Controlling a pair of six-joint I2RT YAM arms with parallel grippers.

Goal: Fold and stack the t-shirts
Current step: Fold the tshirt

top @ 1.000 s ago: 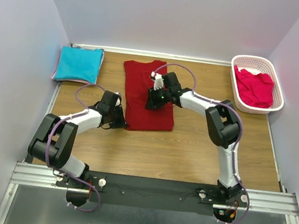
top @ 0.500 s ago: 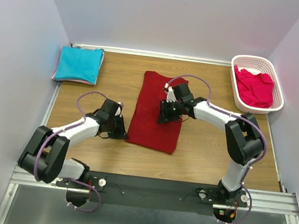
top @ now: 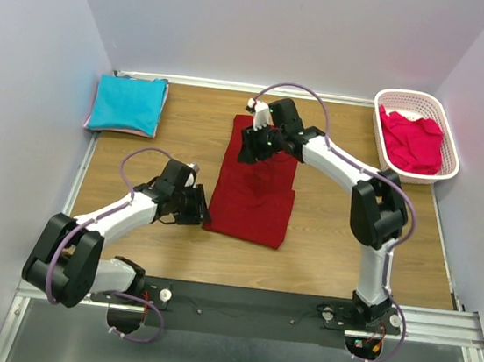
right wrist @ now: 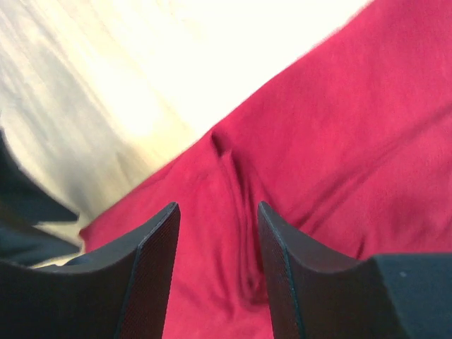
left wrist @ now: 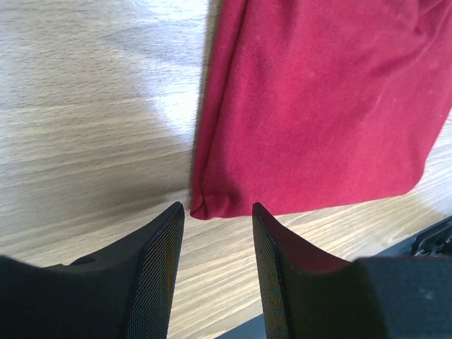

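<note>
Hovering open and empty, my left gripper (left wrist: 217, 206) frames the near corner of the dark red t-shirt (top: 253, 196) and my right gripper (right wrist: 217, 206) its far end, letting the folded cloth lie flat on the wooden table (top: 332, 236).

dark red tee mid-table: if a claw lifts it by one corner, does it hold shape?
Probably not: the dark red tee looks like soft cloth, creased in the right wrist view, so it likely droops and unfolds. Pushed on the table, it would probably bunch, not slide.
</note>
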